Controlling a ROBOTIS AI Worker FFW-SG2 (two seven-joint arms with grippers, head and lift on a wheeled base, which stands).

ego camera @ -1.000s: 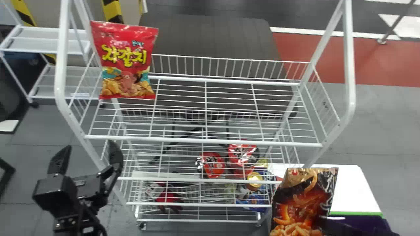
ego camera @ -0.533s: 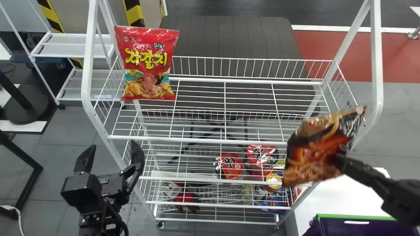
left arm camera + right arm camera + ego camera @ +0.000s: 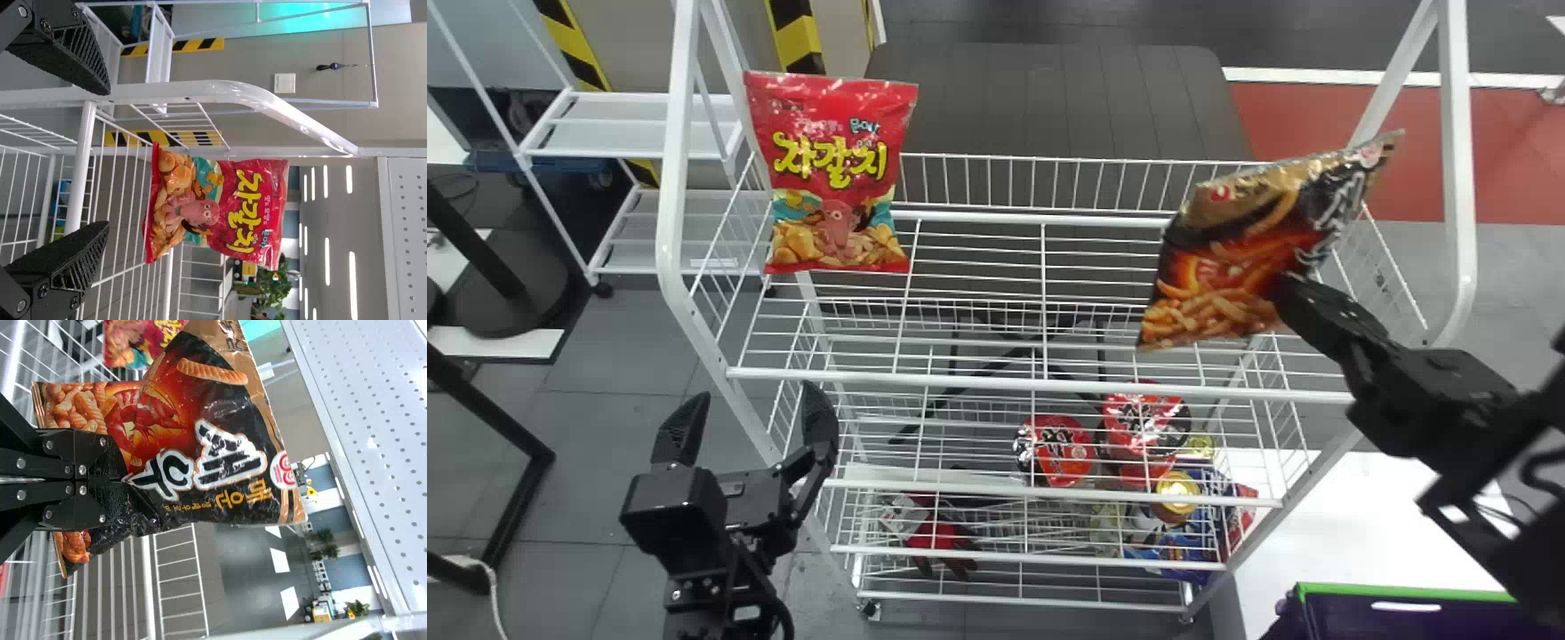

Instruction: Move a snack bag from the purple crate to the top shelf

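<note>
In the head view my right gripper [image 3: 1294,298] is over the right part of the top shelf [image 3: 996,382], shut on a black and orange snack bag [image 3: 1227,258], which hangs tilted. The right wrist view shows my right gripper [image 3: 120,480] with its fingers together, pinching the edge of the snack bag [image 3: 200,433]. My left gripper [image 3: 747,427] stays low at the rack's left front, open and holding nothing. Seen from its own wrist, the left gripper [image 3: 107,160] has its fingers wide apart. A purple crate [image 3: 1396,613] with a green rim is at the bottom right.
A red snack bag [image 3: 836,178] stands upright at the top shelf's left end. White posts rise at both ends of the rack. Red-lidded cups [image 3: 1054,449] and other packs sit on lower shelves. A white table [image 3: 1369,524] is at the lower right.
The right gripper has risen from the crate's side with the black and orange bag, moving forward over the top shelf as the bag tilted. The head view has shifted left, bringing more of the left side into sight.
</note>
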